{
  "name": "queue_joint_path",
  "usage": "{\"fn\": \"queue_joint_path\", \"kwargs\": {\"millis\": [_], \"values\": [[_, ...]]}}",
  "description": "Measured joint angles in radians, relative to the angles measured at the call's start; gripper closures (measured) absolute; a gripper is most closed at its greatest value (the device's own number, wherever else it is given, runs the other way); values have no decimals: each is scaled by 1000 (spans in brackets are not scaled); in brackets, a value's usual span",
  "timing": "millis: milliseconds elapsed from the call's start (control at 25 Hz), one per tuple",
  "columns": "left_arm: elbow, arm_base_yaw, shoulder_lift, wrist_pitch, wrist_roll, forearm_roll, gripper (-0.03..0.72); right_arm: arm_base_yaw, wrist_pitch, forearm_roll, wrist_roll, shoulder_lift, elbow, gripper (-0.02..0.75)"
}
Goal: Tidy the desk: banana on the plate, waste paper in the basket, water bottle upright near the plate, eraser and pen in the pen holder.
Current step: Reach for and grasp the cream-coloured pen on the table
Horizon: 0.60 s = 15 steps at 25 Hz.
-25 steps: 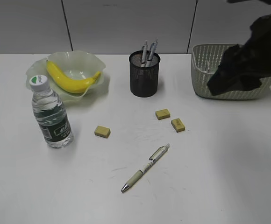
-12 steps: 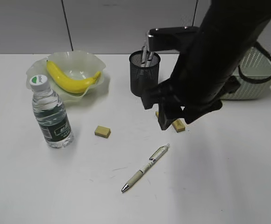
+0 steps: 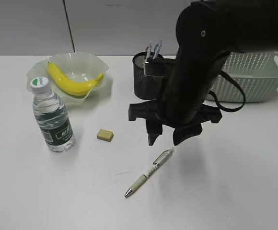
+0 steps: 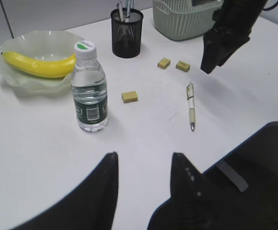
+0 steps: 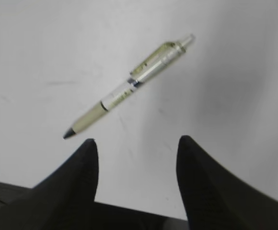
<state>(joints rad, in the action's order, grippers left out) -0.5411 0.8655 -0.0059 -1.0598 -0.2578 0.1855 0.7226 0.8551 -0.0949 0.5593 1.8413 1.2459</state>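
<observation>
A plain white desk stood against a pale grey panelled wall. At the far left the banana lay inside the ruffled pale-green plate. Just in front of the plate the water bottle stood upright, white cap on top. To its right a small tan eraser lay flat on the desk, apart from the bottle. Further right and nearer the camera, the pen lay slantwise, tip toward the front left. Behind it stood the black mesh pen holder with a couple of pens already in it, partly covered by the arm. In the left wrist view two more erasers lay side by side between the holder and the pen.

The right gripper hung just above the clicker end of the pen, its fingers spread wide with nothing between them; in the right wrist view the pen lay a little beyond the two tips. The left gripper hovered high up, well back from the bottle, fingers parted and empty. At the far right sat the sage-green basket; its contents could not be made out, the view being poor there.
</observation>
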Motion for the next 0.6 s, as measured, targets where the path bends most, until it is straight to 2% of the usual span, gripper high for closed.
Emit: {"fn": "queue_joint_path", "kwargs": {"millis": [160,600], "values": [[2,0,0,-2,1,-1,414,0,-75,-17,101,42,2,318],[2,0,0,-2,3,-1,418,0,-90,-46,255,176,4,318]]}}
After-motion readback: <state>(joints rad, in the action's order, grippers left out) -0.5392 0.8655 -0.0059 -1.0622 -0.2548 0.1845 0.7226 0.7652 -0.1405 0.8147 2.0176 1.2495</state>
